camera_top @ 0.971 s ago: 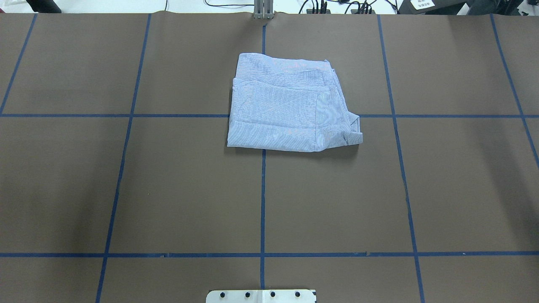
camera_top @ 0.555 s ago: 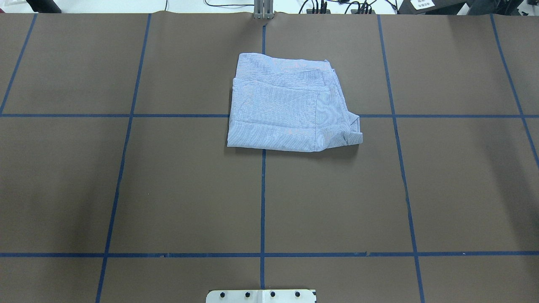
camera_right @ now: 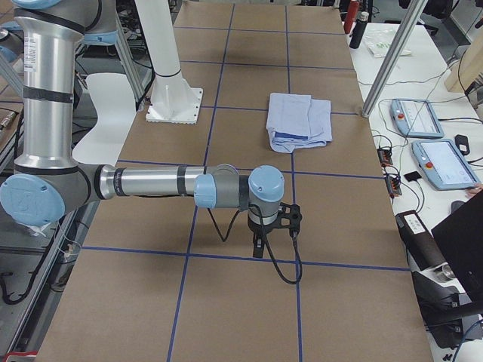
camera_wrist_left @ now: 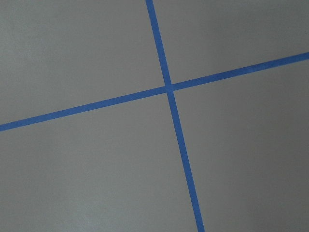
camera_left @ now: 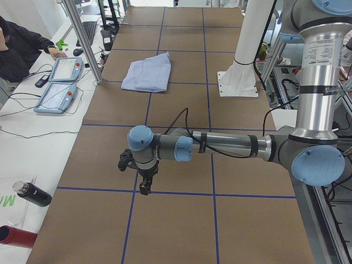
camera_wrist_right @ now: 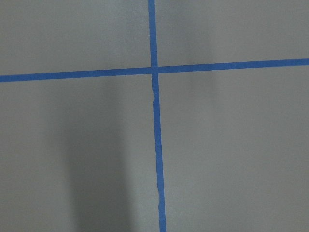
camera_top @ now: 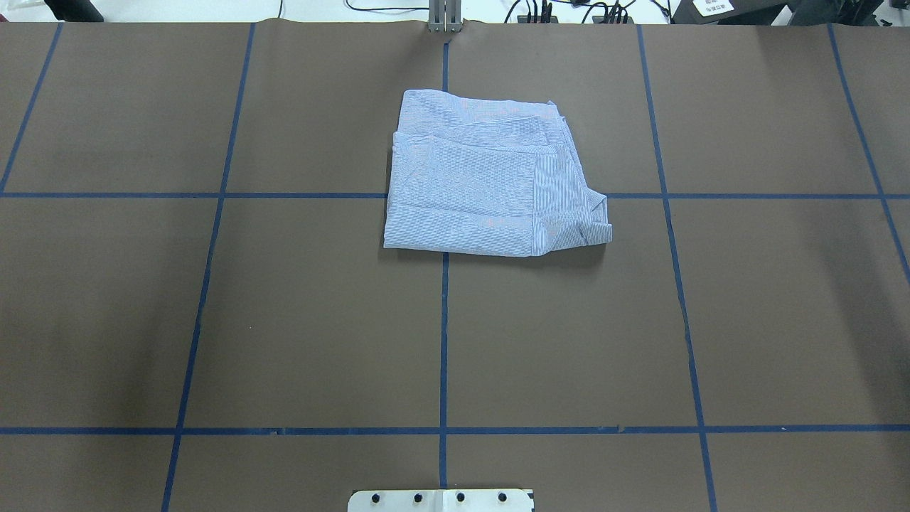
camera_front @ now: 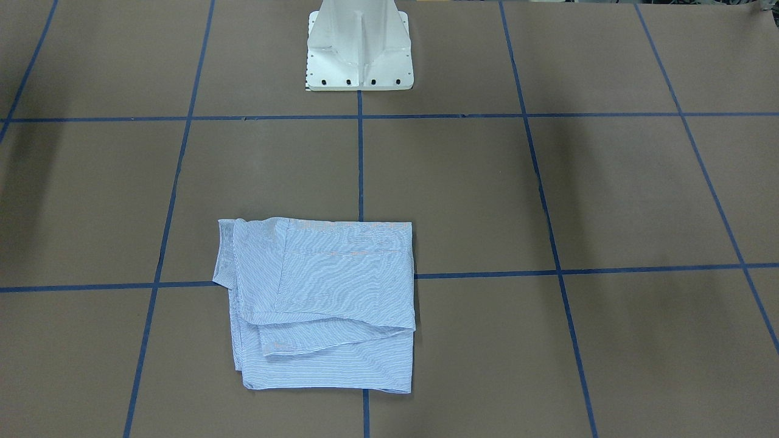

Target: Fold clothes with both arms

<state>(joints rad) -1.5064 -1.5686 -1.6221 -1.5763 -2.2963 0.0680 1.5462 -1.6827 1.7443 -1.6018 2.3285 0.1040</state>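
Neatly folded shirt (camera_top: 490, 185) on taped table (camera_top: 284, 320), pedestal (camera_front: 359, 48) near, left claw (camera_left: 144, 188) and right claw (camera_right: 259, 247) well away, both open and empty.

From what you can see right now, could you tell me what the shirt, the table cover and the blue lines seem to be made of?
Shirt: thin woven cloth, probably cotton, matte; soft creases, fine stripes.
Table cover: brown paper or card, matte; flat, no shine.
Blue lines: likely adhesive tape; small breaks and overlaps show along them.
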